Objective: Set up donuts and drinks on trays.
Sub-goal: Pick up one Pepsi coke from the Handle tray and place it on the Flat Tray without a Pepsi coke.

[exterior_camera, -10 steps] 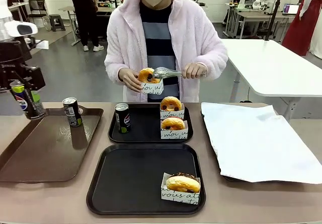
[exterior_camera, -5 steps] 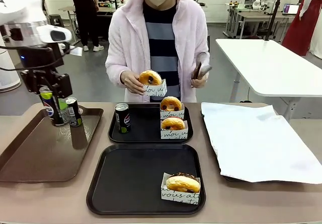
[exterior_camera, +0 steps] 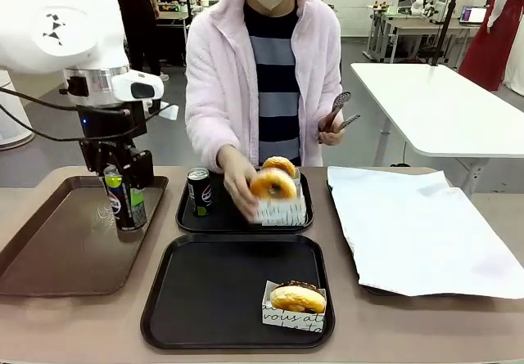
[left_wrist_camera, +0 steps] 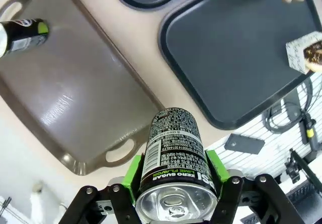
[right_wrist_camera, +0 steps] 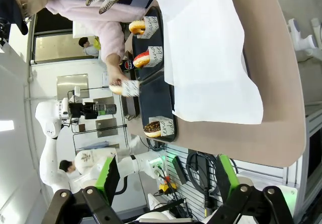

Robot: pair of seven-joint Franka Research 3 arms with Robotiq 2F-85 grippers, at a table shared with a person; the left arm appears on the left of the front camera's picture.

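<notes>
Left fingers clamped an upright can | can held just left of near black tray | right fingers spread, empty.

The gripped can reads "ZERO SUGAR" and "LIME FLAVOR", upside down in the left wrist view; its small print is too fine to read; the nearest paper sleeve bears black script, "vous at".
</notes>
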